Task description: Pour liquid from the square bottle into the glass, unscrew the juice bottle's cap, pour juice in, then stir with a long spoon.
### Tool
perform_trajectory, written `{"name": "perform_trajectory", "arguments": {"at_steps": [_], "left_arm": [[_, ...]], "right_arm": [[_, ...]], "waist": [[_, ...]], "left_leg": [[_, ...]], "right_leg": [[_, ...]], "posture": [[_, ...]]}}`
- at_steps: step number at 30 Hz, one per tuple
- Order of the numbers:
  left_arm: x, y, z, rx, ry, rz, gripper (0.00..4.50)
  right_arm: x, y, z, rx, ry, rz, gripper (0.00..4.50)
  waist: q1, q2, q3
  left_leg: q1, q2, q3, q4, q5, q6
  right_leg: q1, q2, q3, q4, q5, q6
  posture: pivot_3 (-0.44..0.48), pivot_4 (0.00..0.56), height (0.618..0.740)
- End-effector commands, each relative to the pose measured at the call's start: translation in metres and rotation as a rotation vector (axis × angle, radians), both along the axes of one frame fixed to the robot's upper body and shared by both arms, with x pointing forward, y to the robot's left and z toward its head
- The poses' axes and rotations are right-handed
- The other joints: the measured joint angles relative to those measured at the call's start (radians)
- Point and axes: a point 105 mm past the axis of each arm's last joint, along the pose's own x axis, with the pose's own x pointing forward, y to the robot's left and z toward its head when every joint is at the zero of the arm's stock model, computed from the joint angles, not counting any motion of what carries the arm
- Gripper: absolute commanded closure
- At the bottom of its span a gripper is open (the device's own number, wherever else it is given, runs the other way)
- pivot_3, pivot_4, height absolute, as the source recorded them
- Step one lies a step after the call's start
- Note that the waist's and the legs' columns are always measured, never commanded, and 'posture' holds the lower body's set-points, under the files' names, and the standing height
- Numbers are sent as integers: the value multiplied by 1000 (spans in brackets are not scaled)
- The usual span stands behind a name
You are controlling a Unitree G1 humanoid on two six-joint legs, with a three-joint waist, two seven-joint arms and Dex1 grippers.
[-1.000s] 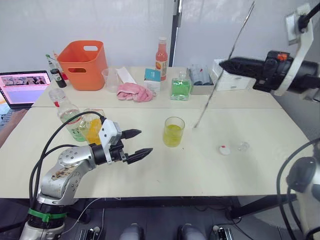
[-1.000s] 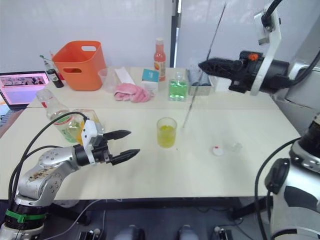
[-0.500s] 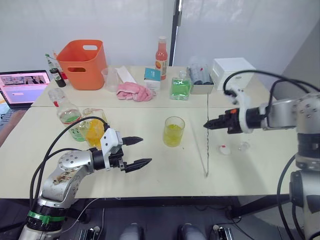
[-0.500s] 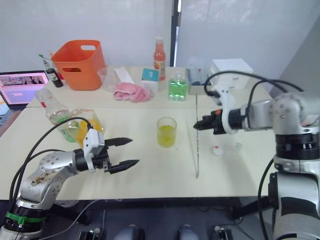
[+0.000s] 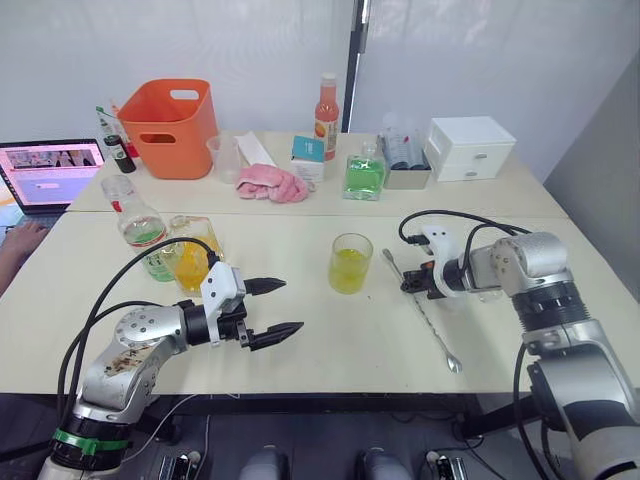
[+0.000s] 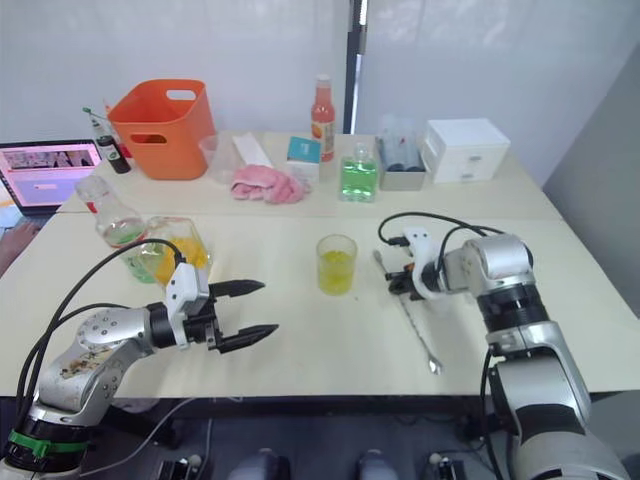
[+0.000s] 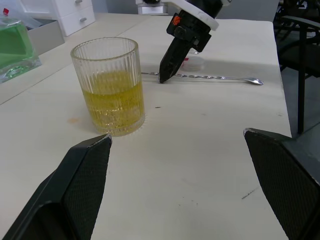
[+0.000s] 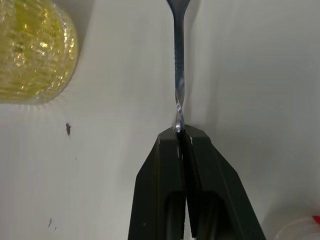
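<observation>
Right gripper (image 8: pixel 181 134) has its fingers pressed together, pinching the long spoon (image 5: pixel 420 310), which lies flat on the table (image 5: pixel 330 345) at about four o'clock from the glass (image 5: pixel 350 262). Thin, stiff and slick, the spoon would likely roll or slip; the twisted mid-shaft is the surest hold. Left gripper (image 5: pixel 272 308) hangs spread wide and empty at seven o'clock from the glass, the square bottle (image 5: pixel 190 258) beyond it. A second ago the spoon was raised high above the table; now it rests down.

Beside the glass (image 5: pixel 350 263), our arms show silver metal shells, black looping cables, white wrist blocks and black pointed fingers (image 5: pixel 276 331).
</observation>
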Motion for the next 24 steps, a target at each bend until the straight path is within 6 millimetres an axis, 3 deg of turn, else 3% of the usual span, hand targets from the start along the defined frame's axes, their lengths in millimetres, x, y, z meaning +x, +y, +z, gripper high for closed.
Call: {"name": "perform_trajectory", "arguments": {"at_steps": [1, 2, 8, 11, 15, 18, 24], "left_arm": [[-3, -1, 10, 9, -51, -21, 26], [-2, 0, 10, 11, -51, -22, 26], [-1, 2, 10, 28, -61, -23, 0], [-1, 10, 10, 29, -57, -3, 0], [-6, 28, 15, 2, -50, 56, 0], [-12, 46, 17, -5, -61, 127, 0], [-20, 99, 11, 7, -49, 343, 0]], "right_arm": [[2, -5, -1, 4, -18, -27, 4500], [1, -2, -2, 8, -17, -17, 4500], [-5, 4, 7, 46, -77, 21, 2541], [-13, 3, 38, 72, -208, 64, 1517], [-38, -11, 75, 83, -415, 138, 156], [-64, -25, 103, 154, -634, 169, 50], [-116, -68, 96, 246, -756, 68, 50]], "waist": [[-2, 0, 0], [-2, 0, 0], [-2, 0, 0], [1, 0, 0], [3, 0, 0], [4, 0, 0], [8, 0, 0]], "left_leg": [[0, 0, 0, 0, 0, 0], [0, 0, 0, 0, 0, 0], [2, 0, 0, 0, 0, 0], [1, 0, -1, 0, 0, 0], [-2, 0, -4, 0, 0, 0], [-1, 1, -7, -2, -1, 1], [2, 1, -6, -1, -1, 1]], "right_leg": [[0, 0, 0, 0, 0, 0], [0, 0, 0, 0, 0, 0], [1, 0, 0, 1, 0, 0], [1, 0, 0, 1, 0, 0], [-2, -1, 0, 0, 0, 0], [-1, -1, 0, -1, 0, 0], [2, -1, 0, -2, 0, 1]], "posture": [[0, 150, 715], [0, 150, 715], [0, 150, 715], [0, 150, 715], [0, 150, 715], [0, 150, 715], [0, 150, 715]]}}
